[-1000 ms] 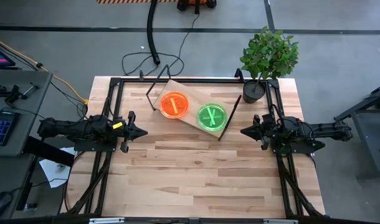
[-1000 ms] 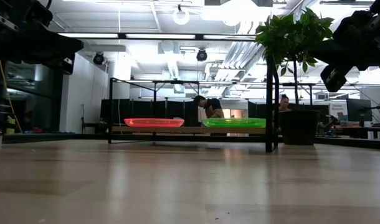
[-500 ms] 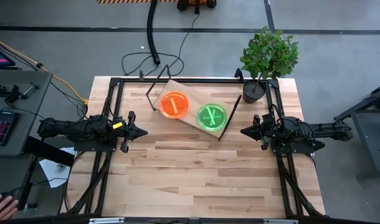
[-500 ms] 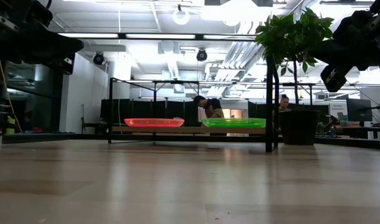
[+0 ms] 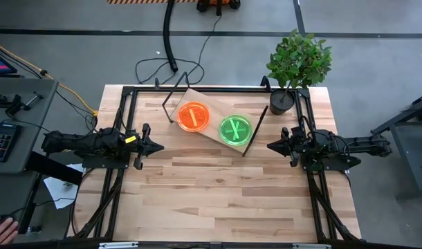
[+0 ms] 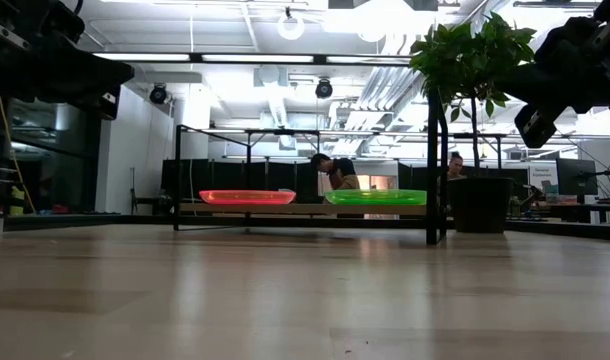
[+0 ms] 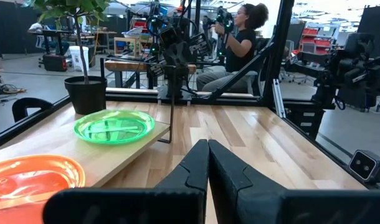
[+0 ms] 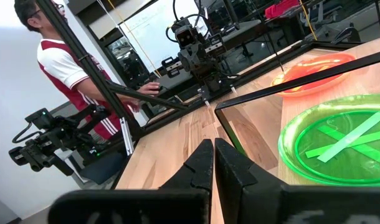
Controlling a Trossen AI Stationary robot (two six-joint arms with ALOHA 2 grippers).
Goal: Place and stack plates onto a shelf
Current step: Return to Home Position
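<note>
Both arms are hanging out at the sides of the table (image 5: 218,200). The left gripper (image 5: 158,146) sits just in from the left edge about halfway along, pointing inward, and the right gripper (image 5: 271,146) mirrors it near the right edge. Neither is holding anything. From each wrist cam you can see the fingers (image 7: 193,168) pressed together with no gap, and it's the same on the other arm's fingers (image 8: 199,165).

The shelf (image 5: 211,123) is up by the far edge of the table, turned at an angle, on its thin dark wire legs. The orange plates (image 5: 193,116) are on its left end and the green plates (image 5: 235,129) on its right end, side by side and not touching. Can't count how many are in each pile from here. The top green one has a crossed mark, the top orange one a single stripe.

A potted plant (image 5: 297,62) stands at the far right corner, just beside the shelf's green end. There's a person (image 7: 240,37) seated in the room beyond the table.
</note>
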